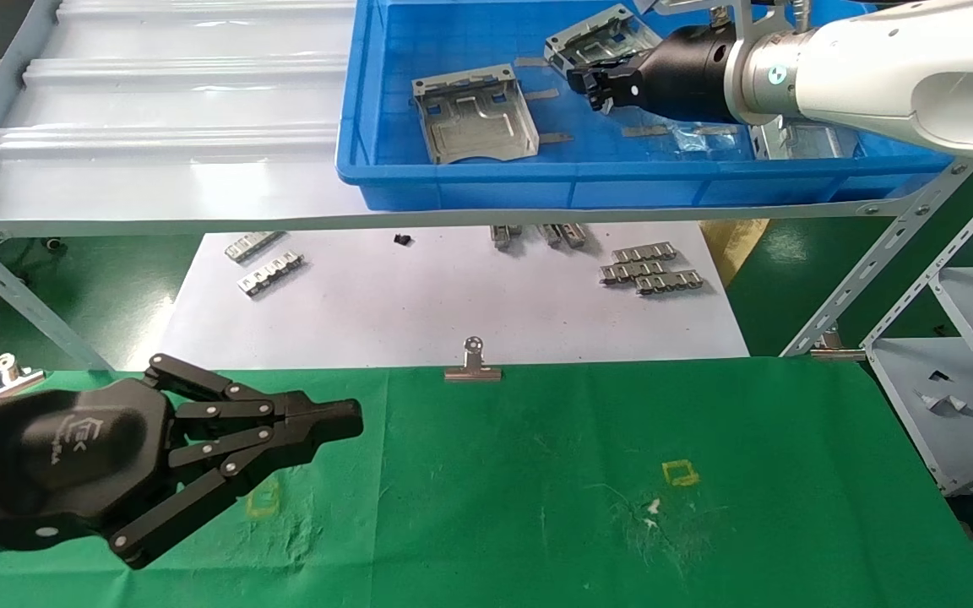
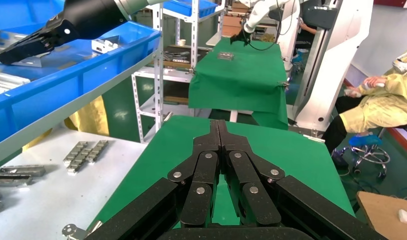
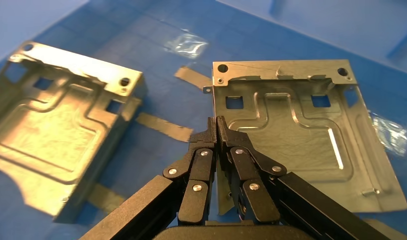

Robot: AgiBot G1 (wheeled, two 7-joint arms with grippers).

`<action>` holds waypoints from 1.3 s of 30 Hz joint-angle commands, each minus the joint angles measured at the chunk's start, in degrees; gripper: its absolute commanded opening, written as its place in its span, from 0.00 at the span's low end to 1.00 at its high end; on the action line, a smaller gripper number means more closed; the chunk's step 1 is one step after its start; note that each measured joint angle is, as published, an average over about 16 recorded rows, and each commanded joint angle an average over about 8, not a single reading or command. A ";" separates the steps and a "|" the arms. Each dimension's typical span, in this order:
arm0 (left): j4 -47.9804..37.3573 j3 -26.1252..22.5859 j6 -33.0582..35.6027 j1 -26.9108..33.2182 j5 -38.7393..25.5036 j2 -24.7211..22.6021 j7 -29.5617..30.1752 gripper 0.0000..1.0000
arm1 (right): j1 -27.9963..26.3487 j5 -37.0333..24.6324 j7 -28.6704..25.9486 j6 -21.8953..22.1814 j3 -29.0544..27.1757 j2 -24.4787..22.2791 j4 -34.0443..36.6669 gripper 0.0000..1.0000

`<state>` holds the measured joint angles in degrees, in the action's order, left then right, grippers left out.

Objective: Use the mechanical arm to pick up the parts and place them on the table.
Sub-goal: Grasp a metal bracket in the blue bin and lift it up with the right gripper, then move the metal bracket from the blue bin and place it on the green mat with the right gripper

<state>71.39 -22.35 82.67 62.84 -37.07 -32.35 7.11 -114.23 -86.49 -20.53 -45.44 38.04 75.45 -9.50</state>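
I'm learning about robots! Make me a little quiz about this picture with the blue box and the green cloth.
1. True or false: the right gripper is over the blue plastic bin.
2. Where is the left gripper? A) over the green cloth table B) inside the bin C) on the white sheet
3. Fill in: the fingers of both grippers are ____.

Key: 1 true, beside the grey stamped metal plates. 2 A. 3 shut, the right ones holding a plate by its side wall.
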 commanded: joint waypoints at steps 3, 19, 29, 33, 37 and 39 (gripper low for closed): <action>0.00 0.00 0.00 0.00 0.00 0.00 0.00 0.00 | -0.15 1.68 2.15 -1.50 -1.04 -1.02 -1.43 0.00; 0.00 0.00 0.00 0.00 0.00 0.00 0.00 1.00 | -2.72 10.04 16.05 -25.27 -5.45 -11.00 -10.04 0.00; 0.00 0.00 0.00 0.00 0.00 0.00 0.00 1.00 | -5.04 12.89 21.63 -44.77 -3.74 -19.04 -17.10 0.00; 0.00 0.00 0.00 0.00 0.00 0.00 0.00 1.00 | -3.64 16.33 21.25 -46.72 1.03 -22.80 -24.31 0.00; 0.00 -0.01 0.00 0.00 0.00 0.00 0.00 1.00 | -1.72 21.46 19.93 -46.74 8.14 -28.40 -34.91 0.00; 0.00 -0.01 0.00 0.00 0.00 0.00 0.00 1.00 | -1.20 23.69 19.25 -46.63 12.07 -31.24 -39.82 0.00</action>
<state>71.39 -22.36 82.66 62.84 -37.07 -32.35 7.10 -116.13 -64.31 -0.78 -92.01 50.11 45.09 -47.26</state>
